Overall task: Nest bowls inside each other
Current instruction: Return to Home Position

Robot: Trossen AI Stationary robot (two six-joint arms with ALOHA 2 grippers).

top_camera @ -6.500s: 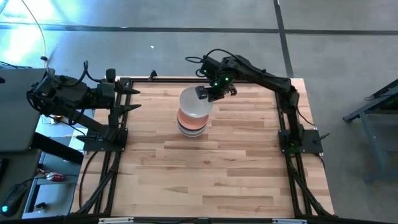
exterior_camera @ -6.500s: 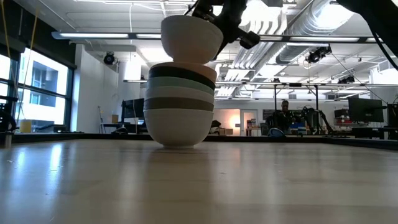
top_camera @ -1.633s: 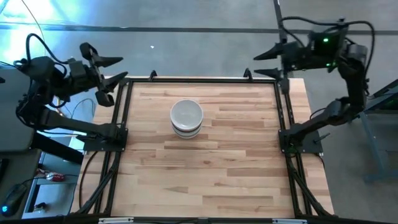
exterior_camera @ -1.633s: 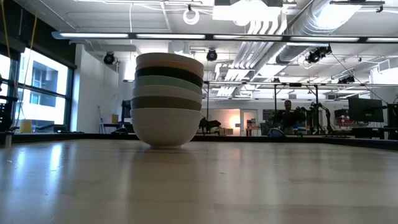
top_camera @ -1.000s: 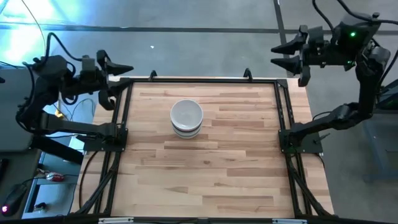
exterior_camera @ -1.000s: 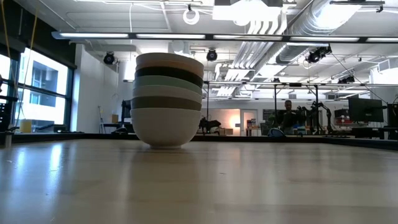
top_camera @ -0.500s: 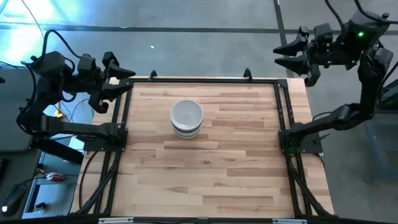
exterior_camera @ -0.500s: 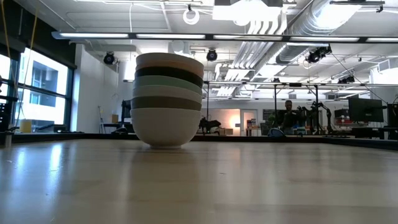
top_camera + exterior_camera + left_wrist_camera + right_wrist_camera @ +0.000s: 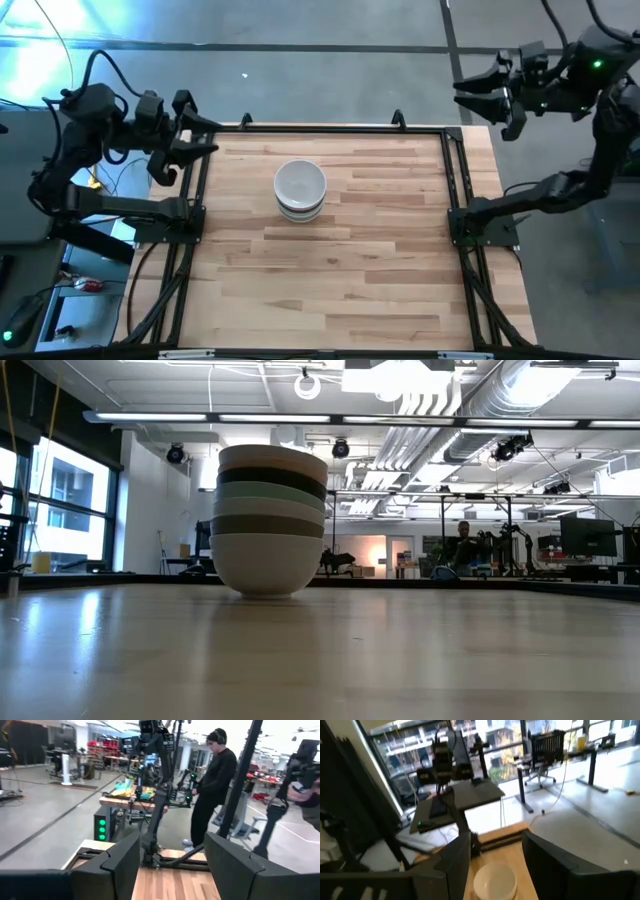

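Note:
The bowls (image 9: 300, 189) stand nested in one stack on the wooden table, toward its far middle. The low view shows the stack (image 9: 268, 520) with a white bowl at the bottom resting by its foot on the table, then grey-olive, mint and black rims, and a pale rim on top. The right wrist view shows the top bowl (image 9: 495, 880) from above. My left gripper (image 9: 215, 137) hovers open over the table's far left corner. My right gripper (image 9: 465, 97) hovers open beyond the far right corner. Neither gripper is near the stack.
A black frame (image 9: 320, 128) runs along the table's far, left and right edges. Bare wood (image 9: 330, 280) lies near the front. Beyond the table a person in black (image 9: 215, 775) stands by other robot rigs, and a desk (image 9: 470, 795) stands off to one side.
My left gripper has risen a little, swung and rolled, pointing more toward the table's far left corner. My right gripper has risen high and moved out past the table's far right corner, away from the stack, and rolled. The stack has shifted slightly to the left.

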